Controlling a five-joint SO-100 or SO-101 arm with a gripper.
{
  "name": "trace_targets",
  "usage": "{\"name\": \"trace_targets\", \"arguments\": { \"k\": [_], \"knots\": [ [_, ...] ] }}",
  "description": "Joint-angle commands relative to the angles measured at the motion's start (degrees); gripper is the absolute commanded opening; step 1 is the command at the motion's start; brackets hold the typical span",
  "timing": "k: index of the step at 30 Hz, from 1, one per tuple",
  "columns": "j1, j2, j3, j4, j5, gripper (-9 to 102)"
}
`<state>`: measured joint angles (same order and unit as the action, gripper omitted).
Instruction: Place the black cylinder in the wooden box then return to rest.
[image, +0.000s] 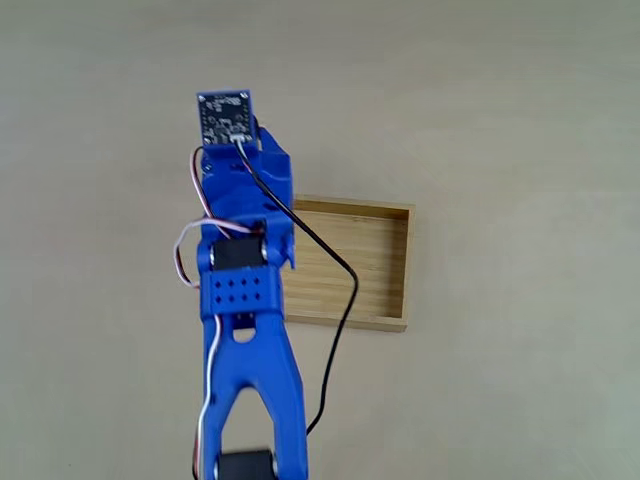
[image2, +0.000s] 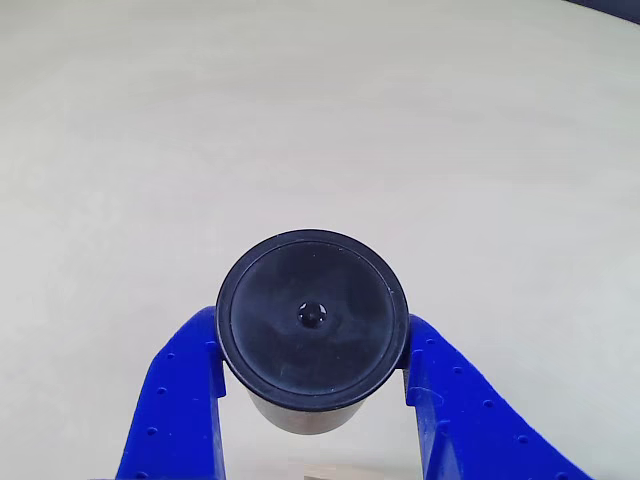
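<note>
In the other view the blue gripper (image2: 312, 385) clamps the black cylinder (image2: 312, 325) (fingers touching both sides), while in the fixed view the arm overlaps the wooden box's (image: 380, 265) left part

Your black cylinder (image2: 312, 325) shows in the other view as a matte, round-topped canister with a small dimple at the center of its lid, seen from above and standing upright, its sides touching the blue fingers (image2: 180, 400) on either side. Your wooden box (image: 370, 265) appears in the fixed view as a shallow, light-wood tray with low thin walls and a grained plank floor, lying flat on the pale tabletop (image: 520, 120), its left part hidden behind the arm.
</note>
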<state>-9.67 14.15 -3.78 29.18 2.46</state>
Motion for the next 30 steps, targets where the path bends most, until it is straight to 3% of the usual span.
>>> {"name": "trace_targets", "arguments": {
  "k": [1, 16, 30],
  "knots": [
    [2.02, -17.67, 4.75, -1.85, 1.41, 16],
    [9.32, -38.06, 33.49, -5.27, 2.64, 16],
    [10.72, -44.56, 49.31, -11.95, 2.81, 16]
  ]
}}
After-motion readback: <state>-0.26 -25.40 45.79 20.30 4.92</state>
